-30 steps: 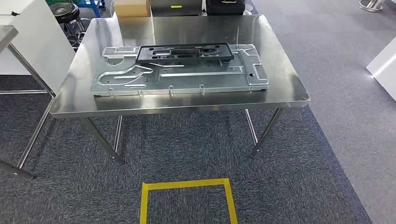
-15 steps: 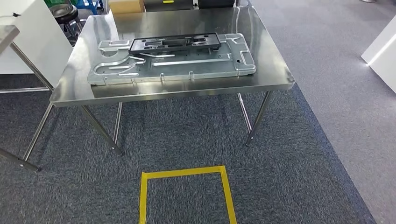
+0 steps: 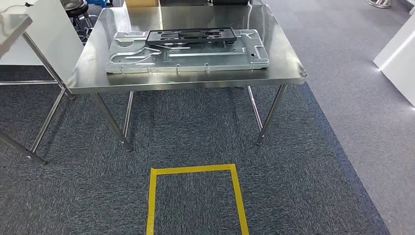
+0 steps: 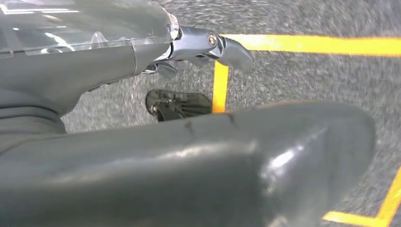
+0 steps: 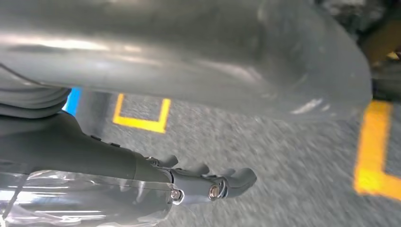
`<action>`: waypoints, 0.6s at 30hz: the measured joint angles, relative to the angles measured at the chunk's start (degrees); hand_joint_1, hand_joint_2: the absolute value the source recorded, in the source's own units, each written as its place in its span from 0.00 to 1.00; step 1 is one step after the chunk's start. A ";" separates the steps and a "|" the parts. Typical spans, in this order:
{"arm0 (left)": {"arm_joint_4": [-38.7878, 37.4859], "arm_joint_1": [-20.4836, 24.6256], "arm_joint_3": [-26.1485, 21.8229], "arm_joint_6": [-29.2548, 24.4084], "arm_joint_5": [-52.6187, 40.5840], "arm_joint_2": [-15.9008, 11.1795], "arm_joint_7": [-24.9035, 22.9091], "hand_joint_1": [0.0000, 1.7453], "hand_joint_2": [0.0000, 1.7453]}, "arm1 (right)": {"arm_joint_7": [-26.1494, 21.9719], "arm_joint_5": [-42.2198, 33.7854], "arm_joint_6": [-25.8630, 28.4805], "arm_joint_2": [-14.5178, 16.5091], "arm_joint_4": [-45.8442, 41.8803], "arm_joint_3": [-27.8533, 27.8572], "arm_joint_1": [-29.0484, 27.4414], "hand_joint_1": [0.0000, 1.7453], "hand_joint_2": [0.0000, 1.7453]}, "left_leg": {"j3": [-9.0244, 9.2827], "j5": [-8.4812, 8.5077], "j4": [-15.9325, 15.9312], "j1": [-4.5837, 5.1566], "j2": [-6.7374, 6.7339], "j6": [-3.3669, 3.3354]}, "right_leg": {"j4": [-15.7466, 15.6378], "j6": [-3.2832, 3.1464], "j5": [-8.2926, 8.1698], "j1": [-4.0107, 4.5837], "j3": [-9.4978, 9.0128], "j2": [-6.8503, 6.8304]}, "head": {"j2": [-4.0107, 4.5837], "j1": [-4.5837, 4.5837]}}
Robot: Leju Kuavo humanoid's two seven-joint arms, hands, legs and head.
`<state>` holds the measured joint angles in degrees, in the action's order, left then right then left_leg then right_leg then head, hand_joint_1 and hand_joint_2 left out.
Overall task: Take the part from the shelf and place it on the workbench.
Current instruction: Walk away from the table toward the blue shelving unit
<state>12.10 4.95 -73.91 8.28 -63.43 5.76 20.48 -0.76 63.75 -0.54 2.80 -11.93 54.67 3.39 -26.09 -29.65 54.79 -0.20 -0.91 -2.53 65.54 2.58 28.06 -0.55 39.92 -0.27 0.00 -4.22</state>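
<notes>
Lying flat on the stainless-steel workbench [image 3: 286, 58], the black rectangular plastic part [image 3: 191, 35] is seen on top of a large grey stamped sheet-metal panel [image 3: 186, 56], along that panel's far edge. The panel runs lengthwise across the bench, closer to the near edge than to the far one, with bare steel left at both ends. The part touches the panel and is held by nothing.

The left hand [image 4: 198, 45] is seen in the left wrist view, hanging above dark grey carpet [image 3: 293, 186]; its thick grey thumb is stretched out and its darker fingers [image 4: 231, 49] are extended apart from the thumb, with nothing between them. The right hand [image 5: 198, 182] is seen in the right wrist view, likewise over the carpet, its fingers [image 5: 236, 179] slightly bent and spread away from the thumb, holding nothing.

A square of yellow tape [image 3: 195, 170] is marked on the carpet in front of the bench's near edge. A second steel table [image 3: 14, 27] stands beside the bench's left edge.
</notes>
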 joint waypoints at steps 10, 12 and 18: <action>-0.02 -0.08 -0.01 -0.10 -0.20 -0.03 -0.84 0.00 0.00 | 0.06 -1.22 -1.39 0.09 0.13 1.05 0.23 0.00 0.75 | -4.04 2.35 1.78 0.31 -0.02 1.43 | -9.39 -1.36 0.41 0.39 -10.93 0.07 | 0.00 -0.01; -0.02 -0.03 -0.01 -0.10 -0.17 -0.06 -0.83 0.00 0.00 | 0.21 -1.40 -1.61 0.13 0.13 1.51 0.19 0.00 1.00 | -4.24 2.25 2.10 0.31 0.07 2.03 | -9.66 -2.10 -0.07 0.20 -10.74 0.04 | 0.00 0.00; -0.02 -0.13 -0.01 -0.13 -0.04 -0.12 -0.83 0.00 0.00 | 0.48 -1.41 -1.69 0.11 0.15 2.36 0.18 0.00 1.00 | -10.96 -6.43 18.57 -0.25 0.40 3.22 | -9.69 -3.30 -1.10 0.05 -9.63 -0.13 | 0.00 -0.02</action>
<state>12.09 4.82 -73.92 8.15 -63.48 5.65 19.65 -0.28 62.34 -2.23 2.91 -11.78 57.03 3.57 -37.05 -36.07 73.36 -0.45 -0.51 0.70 55.85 -0.72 26.96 -0.50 30.29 -0.40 0.00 -4.23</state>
